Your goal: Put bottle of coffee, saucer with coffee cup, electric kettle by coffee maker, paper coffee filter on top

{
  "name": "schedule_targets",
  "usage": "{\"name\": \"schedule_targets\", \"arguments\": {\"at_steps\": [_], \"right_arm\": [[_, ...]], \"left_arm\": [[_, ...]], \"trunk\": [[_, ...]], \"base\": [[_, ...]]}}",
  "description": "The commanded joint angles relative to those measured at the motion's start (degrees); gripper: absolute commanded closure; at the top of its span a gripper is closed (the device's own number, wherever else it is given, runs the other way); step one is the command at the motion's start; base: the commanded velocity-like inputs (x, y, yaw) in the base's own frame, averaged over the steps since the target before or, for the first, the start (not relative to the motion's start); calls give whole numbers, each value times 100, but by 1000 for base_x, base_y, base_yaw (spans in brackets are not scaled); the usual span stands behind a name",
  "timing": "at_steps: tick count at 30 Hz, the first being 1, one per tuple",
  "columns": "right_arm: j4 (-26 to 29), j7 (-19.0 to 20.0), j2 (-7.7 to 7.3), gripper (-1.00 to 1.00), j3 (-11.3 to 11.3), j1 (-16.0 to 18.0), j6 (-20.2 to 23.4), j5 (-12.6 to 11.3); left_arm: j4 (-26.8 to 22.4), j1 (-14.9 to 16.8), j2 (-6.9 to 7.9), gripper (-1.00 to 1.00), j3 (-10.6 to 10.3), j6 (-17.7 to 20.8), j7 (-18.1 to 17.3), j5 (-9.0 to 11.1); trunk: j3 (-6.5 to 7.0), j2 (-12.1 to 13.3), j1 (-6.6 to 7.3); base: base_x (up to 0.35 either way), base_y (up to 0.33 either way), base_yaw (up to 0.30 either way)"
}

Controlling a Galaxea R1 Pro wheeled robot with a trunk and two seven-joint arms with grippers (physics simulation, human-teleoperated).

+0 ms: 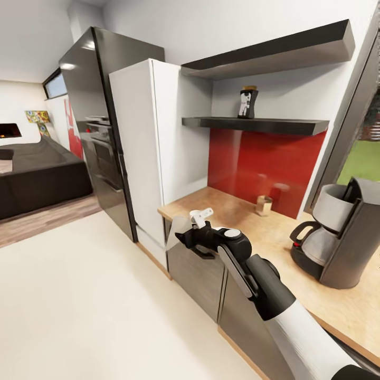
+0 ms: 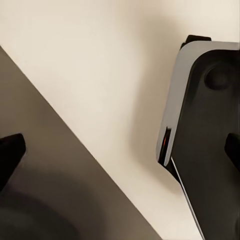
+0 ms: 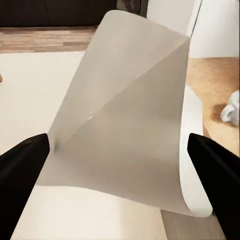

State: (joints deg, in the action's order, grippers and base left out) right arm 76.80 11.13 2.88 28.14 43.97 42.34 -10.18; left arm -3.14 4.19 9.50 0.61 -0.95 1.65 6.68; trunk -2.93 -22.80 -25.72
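Observation:
My right gripper (image 1: 183, 236) hangs off the left end of the kitchen countertop (image 1: 248, 232), shut on the paper coffee filter (image 1: 176, 230). In the right wrist view the pale grey filter (image 3: 125, 130) spans the space between the two black fingers (image 3: 22, 170). The white coffee cup (image 1: 201, 215) sits at the counter's corner just behind the gripper, and shows again as a small cup (image 3: 231, 113). The dark grey coffee maker (image 1: 343, 237) stands at the counter's right. The bottle of coffee (image 1: 247, 103) is on the lower kitchen shelf (image 1: 274, 125). My left gripper (image 2: 120, 150) is open over the floor.
A tall white cabinet (image 1: 153, 148) and a black oven tower (image 1: 97, 132) stand left of the counter. A small beige jar (image 1: 263, 205) sits by the red backsplash. The pale floor (image 1: 79, 295) spreads out to the left, with a dark sofa (image 1: 37, 174) beyond.

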Motion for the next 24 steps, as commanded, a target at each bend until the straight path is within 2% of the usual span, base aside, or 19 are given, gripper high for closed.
{"name": "schedule_targets", "arguments": {"at_steps": [1,24], "right_arm": [[1,6,2,100,-1,7,29,-19],[-26,18,10,100,-1,8,29,-19]], "left_arm": [[-1,3,0,-100,1,-11,2,52],[-2,1,-1,-100,7,-19,2,52]], "trunk": [[-8,-12,-7],[85,-12,-7]], "base": [[282,233,-253],[277,236,-269]]}}
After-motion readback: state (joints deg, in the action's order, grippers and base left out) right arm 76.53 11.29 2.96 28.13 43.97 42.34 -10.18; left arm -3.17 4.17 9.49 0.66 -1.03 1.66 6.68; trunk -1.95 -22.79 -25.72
